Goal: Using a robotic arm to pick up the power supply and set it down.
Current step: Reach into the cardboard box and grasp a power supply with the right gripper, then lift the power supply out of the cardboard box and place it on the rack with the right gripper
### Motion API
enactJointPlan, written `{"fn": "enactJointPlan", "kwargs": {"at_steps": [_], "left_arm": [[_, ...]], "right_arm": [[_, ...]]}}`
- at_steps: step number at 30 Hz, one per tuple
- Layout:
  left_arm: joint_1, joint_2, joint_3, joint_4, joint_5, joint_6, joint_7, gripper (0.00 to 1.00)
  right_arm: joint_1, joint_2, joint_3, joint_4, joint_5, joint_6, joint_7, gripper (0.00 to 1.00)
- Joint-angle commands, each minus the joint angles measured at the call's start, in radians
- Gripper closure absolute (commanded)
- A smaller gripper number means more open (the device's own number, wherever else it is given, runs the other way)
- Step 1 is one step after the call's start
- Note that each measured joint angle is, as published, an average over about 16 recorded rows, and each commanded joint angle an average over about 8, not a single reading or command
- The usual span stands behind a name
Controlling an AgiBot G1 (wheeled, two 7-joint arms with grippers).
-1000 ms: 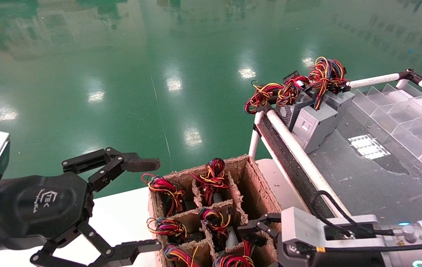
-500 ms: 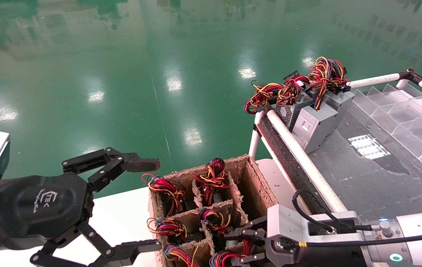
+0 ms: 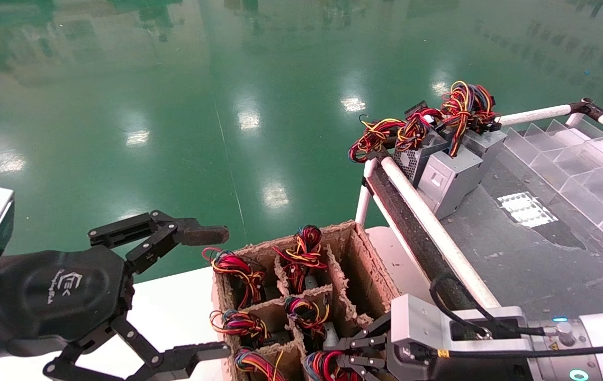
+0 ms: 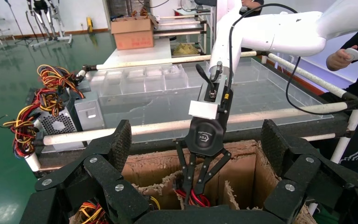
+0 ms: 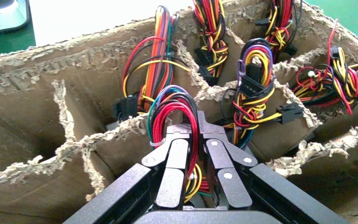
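Observation:
A divided cardboard box (image 3: 365, 264) holds several power supplies, each showing only its tied wire bundle. My right gripper (image 3: 346, 357) reaches down into a near cell. In the right wrist view it (image 5: 193, 128) is shut on the red, yellow and green wire bundle (image 5: 170, 112) of the power supply; the metal body sits hidden down in the cell. The left wrist view shows those fingers (image 4: 186, 175) converging on the red wires (image 4: 196, 198). My left gripper (image 3: 195, 291) hangs open left of the box, holding nothing.
Three more grey power supplies (image 3: 449, 174) with wire bundles lean at the far end of the dark bench behind a white rail (image 3: 428, 217). Clear plastic dividers (image 3: 571, 169) line the bench's right side. A person's hand holding a controller (image 4: 349, 53) is beyond the bench.
My right gripper moved left from the box's right wall, dipped into the near cell and closed on the wire bundle. The left arm has not moved.

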Motion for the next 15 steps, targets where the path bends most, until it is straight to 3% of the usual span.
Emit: {"fn": "enactJointPlan", "kwargs": {"at_steps": [1,15], "left_arm": [[0.0,0.0,0.0,0.0,0.0,0.0,0.0,0.0],[0.0,0.0,0.001,0.0,-0.001,0.0,0.0,0.0]], "right_arm": [[-0.006,0.005,0.004,0.008,0.005,0.003,-0.003,1.0],[-0.083,0.068,0.106,0.054,0.16,0.034,-0.064,1.0]]}}
